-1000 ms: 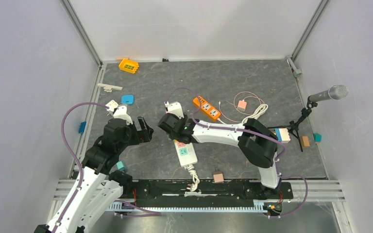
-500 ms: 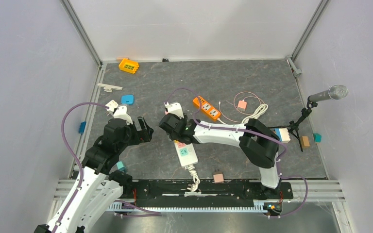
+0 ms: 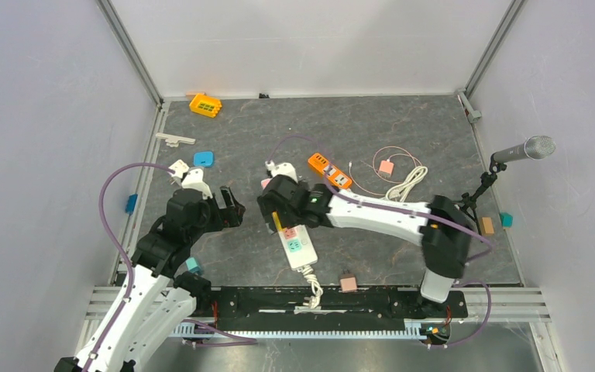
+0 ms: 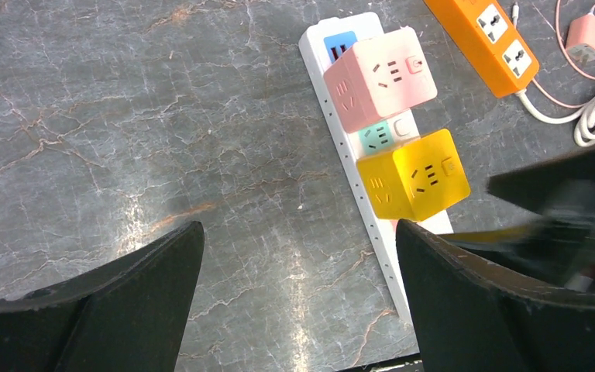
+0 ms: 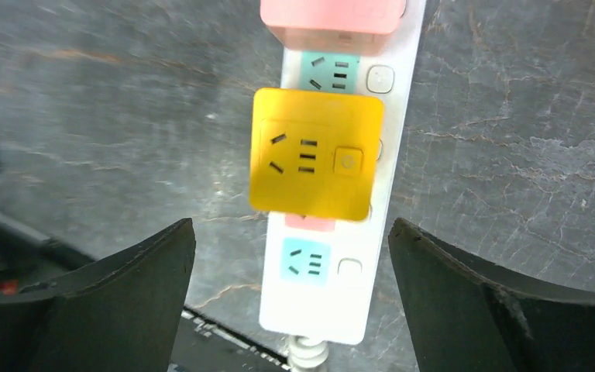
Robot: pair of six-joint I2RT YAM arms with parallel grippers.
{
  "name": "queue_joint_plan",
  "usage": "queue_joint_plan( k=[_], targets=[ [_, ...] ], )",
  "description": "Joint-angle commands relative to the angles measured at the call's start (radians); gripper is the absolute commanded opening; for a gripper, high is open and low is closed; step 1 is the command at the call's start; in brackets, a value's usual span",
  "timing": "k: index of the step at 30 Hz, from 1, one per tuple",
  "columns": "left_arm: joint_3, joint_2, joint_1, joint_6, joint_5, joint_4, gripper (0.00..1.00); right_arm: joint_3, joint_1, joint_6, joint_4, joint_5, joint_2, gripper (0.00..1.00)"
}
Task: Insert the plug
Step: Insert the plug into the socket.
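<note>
Table [image 3: 403, 124]: grey stone-pattern top, filling the middle of the top view.

Right arm [image 3: 380, 217]: reaching from lower right across to centre frame, with its wrist hanging over the white strip [image 3: 298, 246].

Left arm [image 3: 155, 248]: rising from lower left and bending toward centre.

White strip: lying just left of centre, with its cord running toward the bottom edge. An orange strip [image 3: 329, 172] is lying apart from it, to its upper right.

Right gripper [image 5: 290, 225]: its fingers are standing wide apart, one on either side of the strip, touching nothing.

Left gripper [image 4: 298, 226]: its fingers are also standing wide apart, over bare table left of the strip, holding nothing.

Yellow cube [image 5: 315, 155]: this plug is sitting on the strip's middle, between the teal socket above and the blue socket below in the right wrist view. Cannot tell whether it is seated fully.

Pink cube [image 4: 380, 77]: sitting on the strip's far end, near the upper middle of the left wrist view.
</note>
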Motion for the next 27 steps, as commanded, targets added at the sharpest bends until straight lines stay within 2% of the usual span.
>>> queue_joint_plan(
  k=[1, 8, 14, 20, 27],
  targets=[
    [-0.003, 0.011, 0.001, 0.025, 0.002, 0.043, 0.99, -0.121, -0.044, 0.079, 0.088, -0.063, -0.216, 0.98],
    [0.002, 0.068, 0.001, 0.022, 0.008, 0.032, 1.0, -0.523, -0.183, 0.218, 0.348, -0.223, -0.498, 0.98],
    [0.01, 0.14, 0.001, 0.001, -0.027, 0.003, 1.0, -0.745, -0.259, 0.266, 0.432, -0.321, -0.618, 0.98],
    [0.056, 0.316, 0.001, -0.019, 0.012, -0.047, 1.0, -0.859, -0.265, 0.301, 0.516, -0.407, -0.627, 0.98],
    [0.091, 0.519, 0.014, -0.066, 0.11, -0.071, 1.0, -0.888, -0.247, 0.309, 0.645, -0.509, -0.523, 0.98]
  ],
)
